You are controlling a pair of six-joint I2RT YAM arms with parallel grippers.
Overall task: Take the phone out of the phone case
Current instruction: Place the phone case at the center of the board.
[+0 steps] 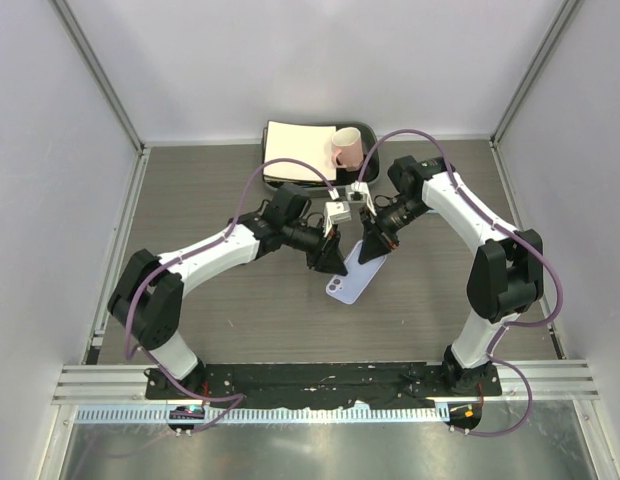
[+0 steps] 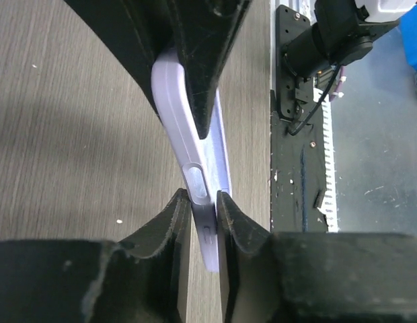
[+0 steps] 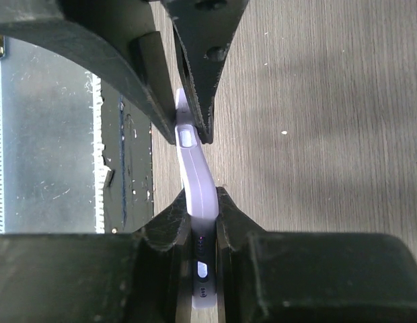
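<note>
The lavender phone case is empty, held tilted above the wooden table at mid-view. My left gripper is shut on one edge of the case, and my right gripper is shut on the same edge. In the left wrist view the case runs edge-on and bowed between my left gripper's fingertips, with the right fingers clamped on it farther up. In the right wrist view the case curves between my right gripper's fingertips. A dark strip with small openings shows there.
A black tray at the back holds a cream pad and a pink cup. Grey walls enclose the table on three sides. The black base rail runs along the near edge.
</note>
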